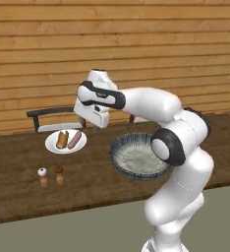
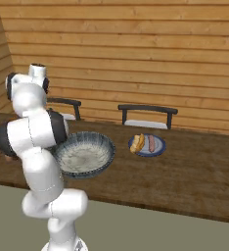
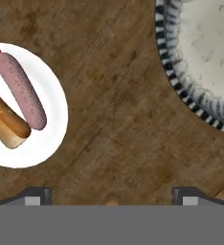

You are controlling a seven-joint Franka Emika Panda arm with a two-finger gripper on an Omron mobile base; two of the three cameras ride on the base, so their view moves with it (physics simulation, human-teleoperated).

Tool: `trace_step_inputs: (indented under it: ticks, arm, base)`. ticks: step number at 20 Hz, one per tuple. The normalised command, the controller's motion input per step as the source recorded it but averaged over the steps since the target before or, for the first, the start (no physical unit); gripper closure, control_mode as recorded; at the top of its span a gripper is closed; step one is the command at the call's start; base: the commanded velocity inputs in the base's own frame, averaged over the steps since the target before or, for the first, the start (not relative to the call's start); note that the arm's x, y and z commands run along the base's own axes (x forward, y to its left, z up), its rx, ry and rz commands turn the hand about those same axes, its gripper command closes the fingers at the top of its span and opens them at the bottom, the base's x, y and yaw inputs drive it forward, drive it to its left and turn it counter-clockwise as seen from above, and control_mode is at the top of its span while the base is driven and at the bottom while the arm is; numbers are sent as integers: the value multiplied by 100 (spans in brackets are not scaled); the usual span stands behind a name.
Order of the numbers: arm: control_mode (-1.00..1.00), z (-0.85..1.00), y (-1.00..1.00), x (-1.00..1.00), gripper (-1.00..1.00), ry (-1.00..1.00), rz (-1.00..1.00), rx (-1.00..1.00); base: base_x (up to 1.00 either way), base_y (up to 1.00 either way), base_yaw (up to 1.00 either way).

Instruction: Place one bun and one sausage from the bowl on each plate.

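The end effector [image 3: 112, 194] hangs over bare wood of the desk [image 3: 118, 115], its two dark fingertips wide apart at the bottom of the hand view with nothing between them, so it is released.

At the left edge of that view lies the white plate [image 3: 49, 124], carrying a pink sausage [image 3: 20, 91] and a bun [image 3: 6, 124] side by side and touching. At the upper right is the bowl [image 3: 173, 76], its striped rim and pale speckled inside showing no food.

In the left base view the white plate [image 1: 52, 145] sits left of centre and the bowl [image 1: 118, 157] at centre, partly behind the arm; salt and pepper shakers [image 1: 51, 176] stand at lower left.

In the right base view the blue-grey plate [image 2: 160, 147] sits right of centre, just beside the bowl [image 2: 84, 156], holding another bun [image 2: 139, 142] and sausage [image 2: 151, 142]. Two chairs [image 2: 147, 115] stand behind the desk.
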Motion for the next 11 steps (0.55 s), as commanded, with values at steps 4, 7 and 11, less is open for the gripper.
trace_step_inputs:
  ticks: [4, 7, 11]
  arm:
    - [-100, 65, -13, -45, -100, -18, -17, 0]
    - [-100, 79, -42, -32, -100, -17, -9, 0]
    - [-100, 71, -62, -41, -100, -16, -3, 5]
  base:
    - [0, 0, 0]
    - [0, 0, 0]
    - [0, 0, 0]
